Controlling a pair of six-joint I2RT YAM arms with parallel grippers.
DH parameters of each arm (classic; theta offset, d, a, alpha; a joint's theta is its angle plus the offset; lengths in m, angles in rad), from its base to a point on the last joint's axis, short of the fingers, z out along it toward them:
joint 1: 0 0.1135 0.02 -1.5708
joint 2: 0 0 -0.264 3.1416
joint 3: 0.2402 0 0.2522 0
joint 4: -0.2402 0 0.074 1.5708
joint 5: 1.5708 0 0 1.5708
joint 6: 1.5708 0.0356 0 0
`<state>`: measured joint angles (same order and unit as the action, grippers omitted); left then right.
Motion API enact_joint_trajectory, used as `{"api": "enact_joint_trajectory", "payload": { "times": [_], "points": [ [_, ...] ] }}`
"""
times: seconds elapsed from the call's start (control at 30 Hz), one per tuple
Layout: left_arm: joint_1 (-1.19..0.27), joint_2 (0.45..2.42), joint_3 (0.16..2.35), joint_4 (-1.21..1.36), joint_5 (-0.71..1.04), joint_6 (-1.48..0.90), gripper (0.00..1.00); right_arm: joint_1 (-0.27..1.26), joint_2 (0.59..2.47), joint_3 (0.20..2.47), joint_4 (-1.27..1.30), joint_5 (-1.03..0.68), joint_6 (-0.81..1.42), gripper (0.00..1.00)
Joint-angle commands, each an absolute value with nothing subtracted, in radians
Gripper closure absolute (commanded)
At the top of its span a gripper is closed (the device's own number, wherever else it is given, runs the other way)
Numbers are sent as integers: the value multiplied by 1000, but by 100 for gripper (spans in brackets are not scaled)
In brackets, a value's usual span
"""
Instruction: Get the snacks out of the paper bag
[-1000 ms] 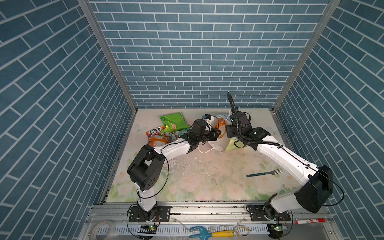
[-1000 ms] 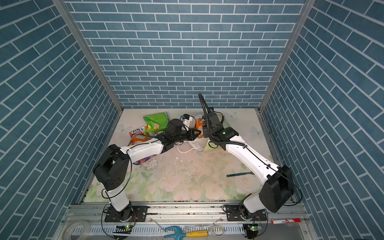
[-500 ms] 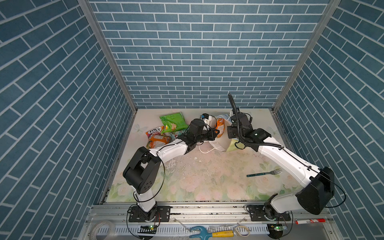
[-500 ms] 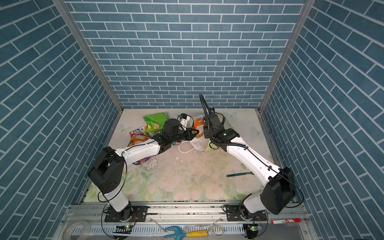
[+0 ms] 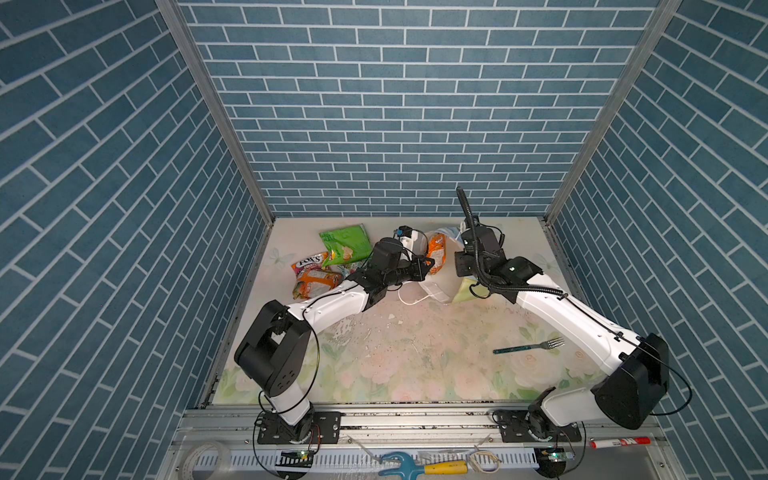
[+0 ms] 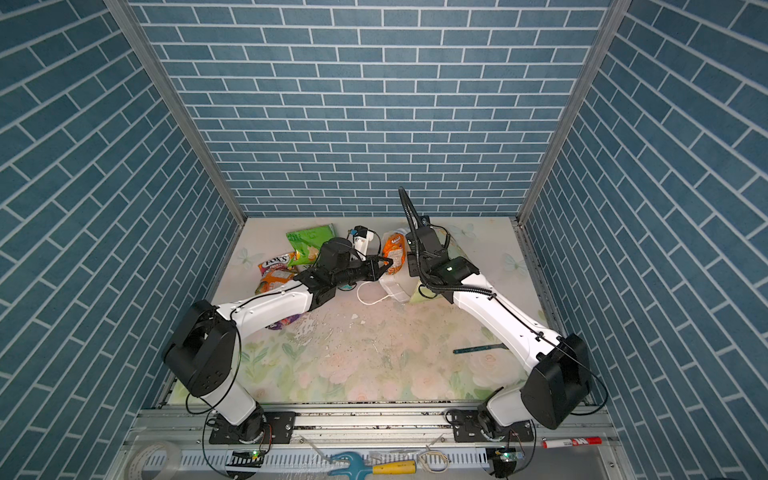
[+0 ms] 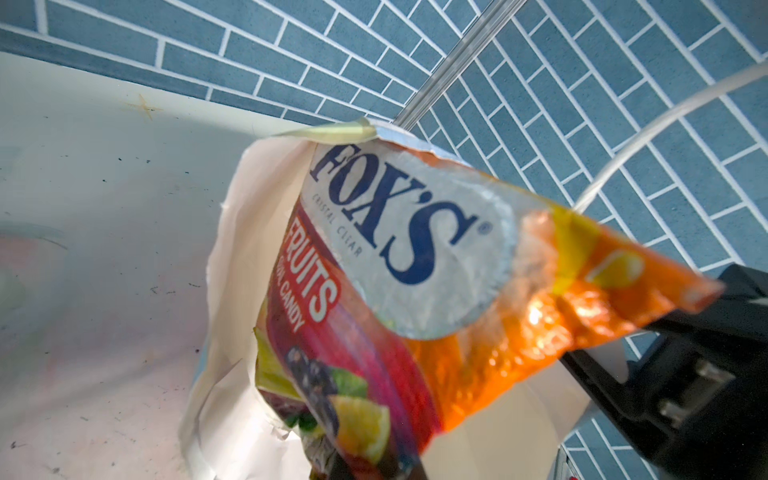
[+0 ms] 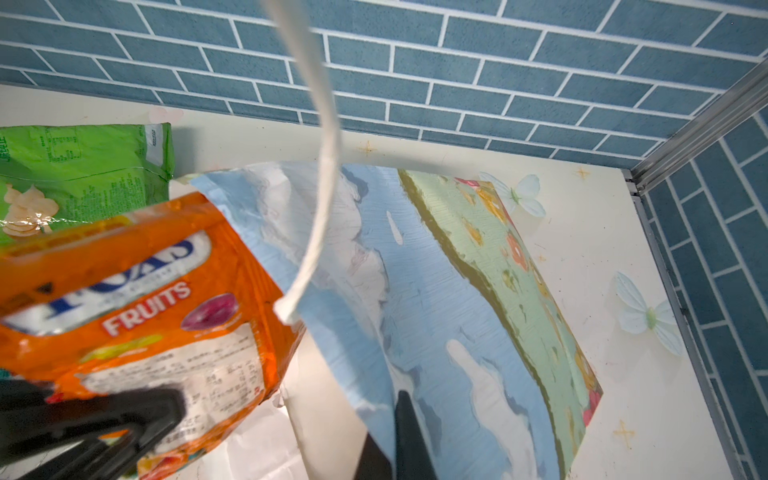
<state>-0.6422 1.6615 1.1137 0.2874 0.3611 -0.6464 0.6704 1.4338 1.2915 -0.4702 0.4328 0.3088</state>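
The paper bag [image 5: 439, 291] [image 8: 415, 270] lies on its side at the back of the table, white mouth toward the left arm. My right gripper [image 8: 392, 432] is shut on its sky-print wall at the rim, one finger inside and one outside. My left gripper [image 5: 428, 264] [image 6: 386, 262] is shut on an orange FOX'S packet [image 5: 436, 253] [image 7: 415, 291] [image 8: 145, 311], which hangs at the bag's mouth. Other snacks lie left of the bag: a green chip bag [image 5: 347, 245] [image 8: 75, 174], a FOX'S packet [image 5: 307, 262] and an orange bag [image 5: 313, 284]. The bag's depth is hidden.
A teal-handled fork [image 5: 528, 347] [image 6: 478, 348] lies on the table at front right, beside the right arm. A white cord handle [image 5: 409, 300] trails from the bag's mouth toward the front. Brick walls close the back and both sides.
The left arm's elbow has swung slightly to the left. The held packet stays at the bag's mouth. The right arm holds still on the bag.
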Motion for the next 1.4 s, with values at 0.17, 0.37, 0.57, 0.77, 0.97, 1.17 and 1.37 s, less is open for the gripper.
{"api": "enact_joint_trajectory", "payload": {
  "times": [0.17, 0.37, 0.57, 0.77, 0.97, 1.17, 1.37],
  "points": [
    [-622, 1584, 1103, 336, 320, -627, 100, 673, 1400, 1260, -508, 442, 304, 100],
    [-620, 1564, 1091, 327, 310, -622, 100, 672, 1397, 1256, -505, 443, 304, 100],
    [-619, 1552, 1088, 307, 298, -609, 100, 672, 1394, 1253, -503, 444, 304, 100],
    [-615, 1535, 1083, 299, 289, -603, 100, 673, 1391, 1247, -499, 443, 305, 100],
    [-607, 1527, 1080, 293, 285, -601, 100, 672, 1388, 1246, -496, 443, 305, 100],
    [-599, 1519, 1075, 285, 281, -597, 100, 672, 1388, 1243, -492, 442, 305, 100],
    [-591, 1520, 1072, 276, 283, -594, 100, 671, 1397, 1244, -480, 443, 304, 100]
  ]
}}
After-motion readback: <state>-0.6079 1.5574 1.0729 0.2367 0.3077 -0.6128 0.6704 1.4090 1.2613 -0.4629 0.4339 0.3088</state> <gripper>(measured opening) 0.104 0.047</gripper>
